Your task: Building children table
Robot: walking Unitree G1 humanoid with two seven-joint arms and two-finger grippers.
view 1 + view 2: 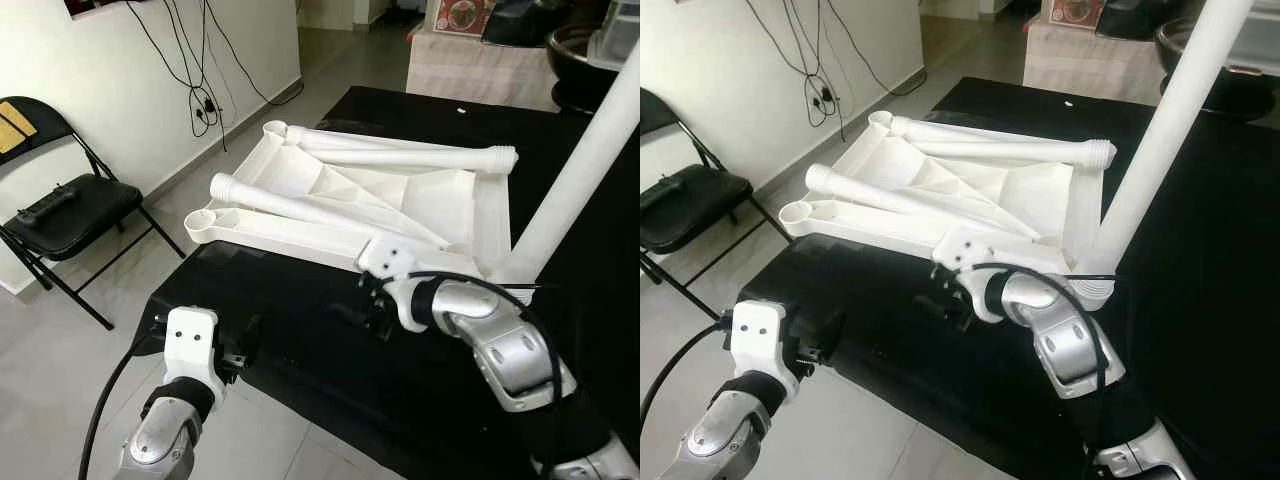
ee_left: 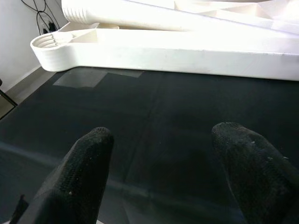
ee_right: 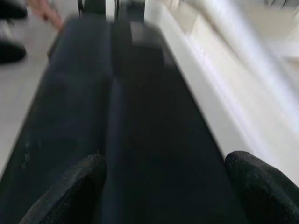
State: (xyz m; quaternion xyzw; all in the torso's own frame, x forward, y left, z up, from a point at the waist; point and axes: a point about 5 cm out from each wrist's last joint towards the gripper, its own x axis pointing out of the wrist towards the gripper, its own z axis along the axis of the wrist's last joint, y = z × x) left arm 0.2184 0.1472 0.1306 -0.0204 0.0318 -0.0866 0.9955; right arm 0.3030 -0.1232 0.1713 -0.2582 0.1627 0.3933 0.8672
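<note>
The tabletop lies upside down on the black counter, one leg fitted, three legs loose on it. Both claws, left and right, hover open and empty; next, grasp a loose leg.

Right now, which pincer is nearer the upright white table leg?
Right. The right pincer hovers over the black surface just beside the upright leg; the left pincer sits far off, by the near left edge.

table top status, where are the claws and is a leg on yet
Both claws open, empty: left claw over black mat, right claw beside table top. One leg upright in corner; two legs lying loose on top.
</note>
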